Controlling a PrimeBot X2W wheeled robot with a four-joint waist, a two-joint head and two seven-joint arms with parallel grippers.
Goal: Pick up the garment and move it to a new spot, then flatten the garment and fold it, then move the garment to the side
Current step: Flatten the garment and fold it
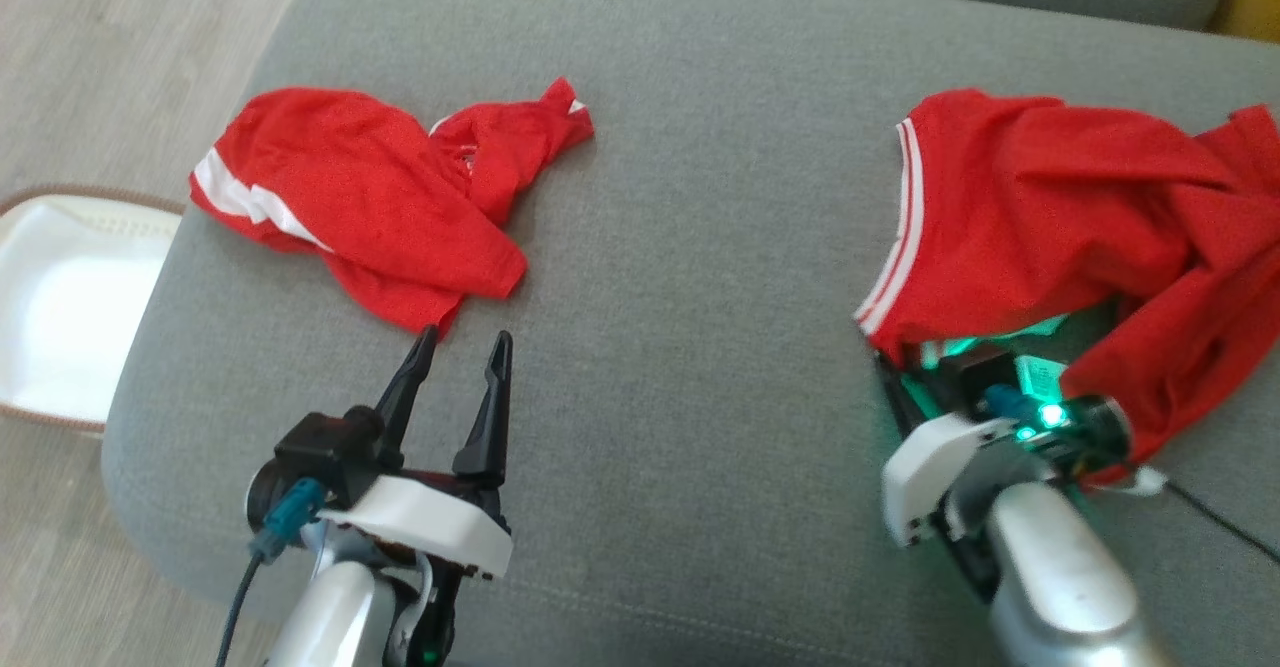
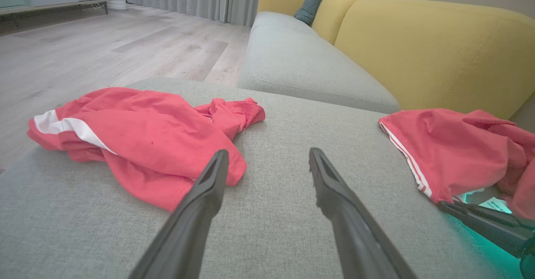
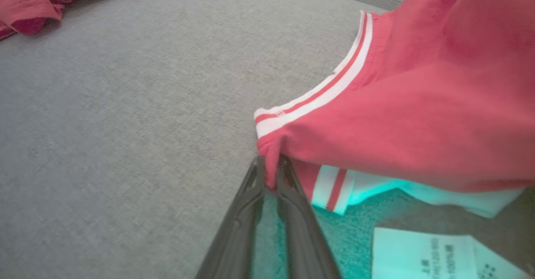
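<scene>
Red crumpled cloth garment w/ white-striped hem point(image 1: 1050, 207) at 3 o'clock on grey fabric cushion point(image 1: 690, 277). R gripper point(image 3: 271, 168) narrow, pinching hem corner; L gripper point(image 1: 464, 337) wide, empty, at 7. Lift slow & high; avoid dragging trailing cloth.

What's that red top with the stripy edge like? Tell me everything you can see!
The red top is soft, thin-looking cloth, crumpled and bunched, not flat. One edge has a white band with a red stripe. It lies on the grey sofa cushion, on the robot's right side, beside the right gripper. The fingers are shut on a fold at the striped corner. A white label shows underneath, lit green.
</scene>
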